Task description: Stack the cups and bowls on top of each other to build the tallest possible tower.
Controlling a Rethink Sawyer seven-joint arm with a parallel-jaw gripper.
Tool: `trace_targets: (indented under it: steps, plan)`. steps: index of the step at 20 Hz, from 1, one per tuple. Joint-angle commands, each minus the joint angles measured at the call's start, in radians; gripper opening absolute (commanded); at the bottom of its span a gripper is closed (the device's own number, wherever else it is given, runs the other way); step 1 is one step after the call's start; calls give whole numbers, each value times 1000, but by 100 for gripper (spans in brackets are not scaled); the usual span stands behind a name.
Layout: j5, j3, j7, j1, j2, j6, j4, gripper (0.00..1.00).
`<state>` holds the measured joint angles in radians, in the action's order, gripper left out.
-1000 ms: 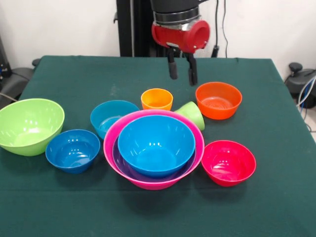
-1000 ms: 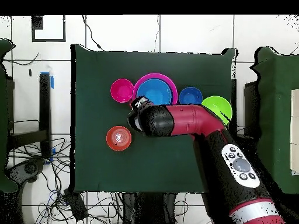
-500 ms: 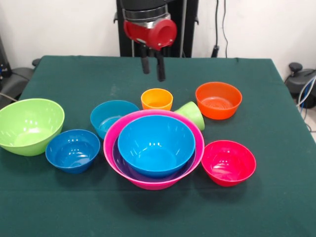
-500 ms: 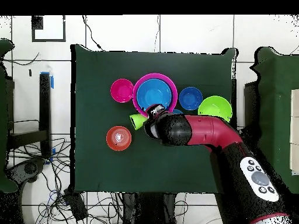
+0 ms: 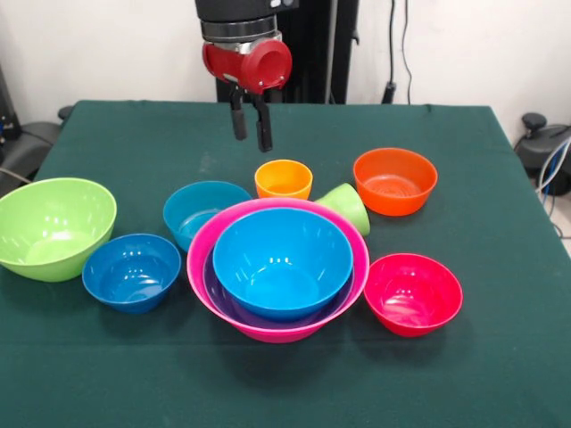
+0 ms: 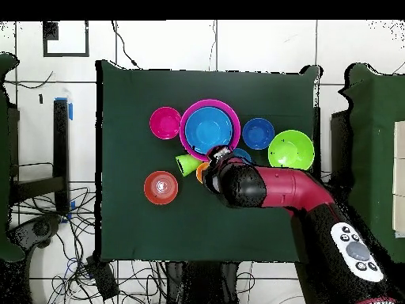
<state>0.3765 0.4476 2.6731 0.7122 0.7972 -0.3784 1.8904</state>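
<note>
My gripper (image 5: pixel 252 127) hangs open and empty above the table, behind the upright orange cup (image 5: pixel 283 178) and slightly left of it. The lime green cup (image 5: pixel 346 207) lies tipped against the big pink bowl (image 5: pixel 277 332). That pink bowl holds a purple bowl (image 5: pixel 223 300) with a sky blue bowl (image 5: pixel 281 259) nested inside; this is the tower. Around it stand the teal bowl (image 5: pixel 203 211), dark blue bowl (image 5: pixel 131 271), lime green bowl (image 5: pixel 53 226), orange bowl (image 5: pixel 394 181) and red-pink bowl (image 5: pixel 413 292). In the overhead view my arm (image 6: pixel 269 190) covers the teal bowl and most of the orange cup.
The bowls stand close together on the green tablecloth (image 5: pixel 500 357). The overhead view shows the pink bowl's rim (image 6: pixel 184 127), the red-pink bowl (image 6: pixel 165 123), the orange bowl (image 6: pixel 160 188) and the lime green cup (image 6: pixel 186 164). The black pedestal (image 5: pixel 308 53) stands behind the table.
My gripper has moved leftward in the front view, from behind the lime green cup to behind the orange cup. It stays open. No cup or bowl has moved.
</note>
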Motion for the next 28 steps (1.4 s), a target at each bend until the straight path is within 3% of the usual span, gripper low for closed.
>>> trace_targets:
  steps: [1, 10, 28]
  plan:
    - [50, -13, -21, -19, -73, 58, 73, 100]
    - [50, -20, -6, -37, -124, 112, 51, 100]
    - [52, -10, -32, -20, -148, 115, 46, 100]
